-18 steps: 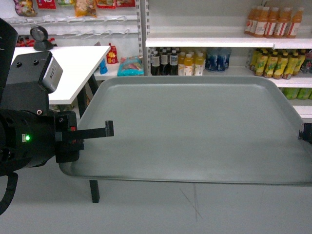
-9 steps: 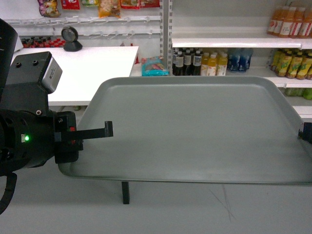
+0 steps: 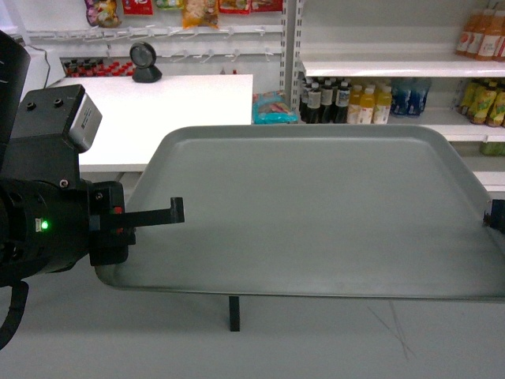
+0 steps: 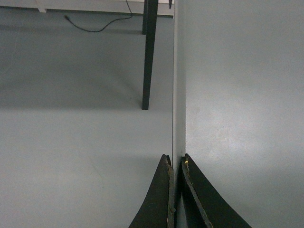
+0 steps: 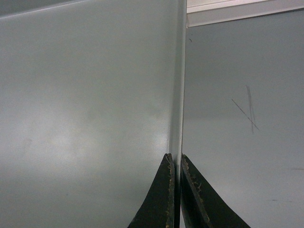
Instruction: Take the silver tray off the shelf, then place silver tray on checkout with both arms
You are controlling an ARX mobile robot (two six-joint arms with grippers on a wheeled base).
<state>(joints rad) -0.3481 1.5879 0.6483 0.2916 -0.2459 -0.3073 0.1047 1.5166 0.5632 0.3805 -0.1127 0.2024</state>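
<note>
The silver tray [image 3: 316, 213] hangs level in the air above the grey floor, its surface bare. My left gripper [image 3: 175, 212] is shut on its left rim, one thin finger lying over the rim. My right gripper [image 3: 495, 215] is shut on the right rim at the frame's edge. In the left wrist view the gripper [image 4: 176, 161] pinches the tray's edge [image 4: 179, 95]. The right wrist view shows that gripper [image 5: 175, 159] clamped on the tray's rim [image 5: 178, 85]. The white checkout [image 3: 158, 110] lies behind the tray at upper left. The shelf [image 3: 394, 69] stands behind at upper right.
A black round device [image 3: 144, 61] stands on the checkout's far edge. A black table leg [image 3: 233, 313] shows below the tray. Drink bottles [image 3: 355, 103] fill the shelf boards, and snack packets [image 3: 197, 9] hang above. A cable [image 4: 99, 26] lies on the floor.
The background has slid to the right in the head view, bringing more of the checkout into sight. The tray and both grippers keep the same place in view.
</note>
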